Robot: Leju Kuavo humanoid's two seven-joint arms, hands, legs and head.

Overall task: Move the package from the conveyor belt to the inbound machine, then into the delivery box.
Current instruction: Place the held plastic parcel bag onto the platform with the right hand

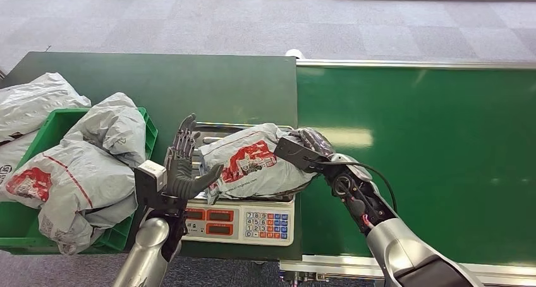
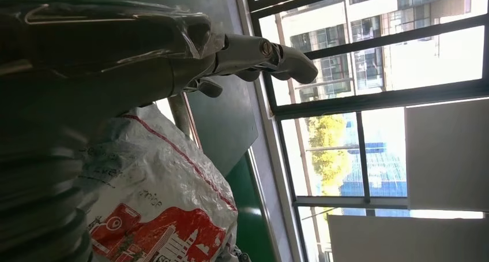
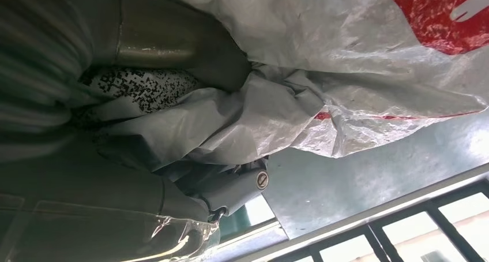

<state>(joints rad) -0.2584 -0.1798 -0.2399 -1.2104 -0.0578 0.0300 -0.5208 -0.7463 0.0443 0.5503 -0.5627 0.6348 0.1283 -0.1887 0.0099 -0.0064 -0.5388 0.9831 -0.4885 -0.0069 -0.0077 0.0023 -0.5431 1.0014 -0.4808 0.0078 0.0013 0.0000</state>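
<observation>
The package (image 1: 253,162), a crumpled grey mailer printed in red, is laid on the steel pan of the inbound machine (image 1: 240,222), a scale with red displays and a coloured keypad on its front; it lies between the two hands. Its end is gripped by the right hand (image 1: 311,146), whose fingers are closed into the folds of the bag, as the right wrist view shows, with the thumb (image 3: 239,187) pressed under the bunched plastic (image 3: 300,100). The left hand (image 1: 183,164) is held upright just beside the package's opposite end, fingers spread and nothing grasped; whether its thumb touches the bag cannot be told. In the left wrist view the extended fingers (image 2: 271,57) are seen above the printed bag (image 2: 161,216). Further out beyond the left hand, the delivery box (image 1: 38,135), a green crate, is heaped with other grey mailers (image 1: 88,167); beyond the right hand the conveyor belt (image 1: 430,148) is seen; the scale and crate are carried on a green bench (image 1: 177,85).
</observation>
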